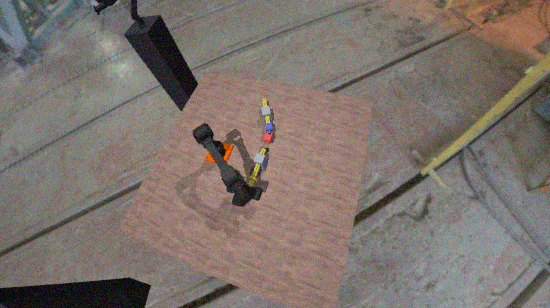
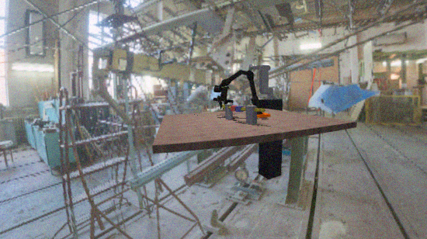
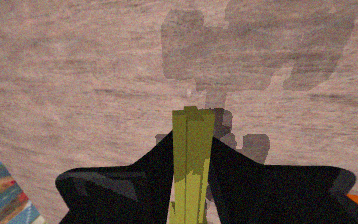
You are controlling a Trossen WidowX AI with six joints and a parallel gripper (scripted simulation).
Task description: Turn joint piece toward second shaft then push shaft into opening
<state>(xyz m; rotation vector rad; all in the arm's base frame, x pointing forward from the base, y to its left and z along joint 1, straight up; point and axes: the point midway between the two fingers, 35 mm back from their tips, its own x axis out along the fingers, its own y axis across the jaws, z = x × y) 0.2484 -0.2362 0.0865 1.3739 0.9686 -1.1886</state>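
Note:
The second shaft (image 1: 256, 170) (image 3: 192, 150) is yellow and passes through its grey block (image 1: 259, 158) (image 2: 229, 112). My gripper (image 3: 187, 133) (image 1: 250, 185) (image 2: 221, 106) is shut on this shaft near its outer end, one finger on each side. The joint piece, with a red part (image 1: 268, 137) (image 2: 234, 108) and a blue part (image 1: 269, 127), sits on the end of the yellow first shaft (image 1: 265, 101), held in the other grey block (image 1: 266, 110) (image 2: 251, 115). In the top view a small gap shows between the red part and the second shaft's near end. The opening's exact direction is too small to tell.
The orange plate (image 1: 212, 157) (image 2: 264, 115) lies at the arm's base, left of the shafts in the top view. The brown table (image 1: 310, 214) (image 2: 194, 131) carries both blocks. A black pedestal (image 1: 162, 59) with another dark arm stands beyond the table edge.

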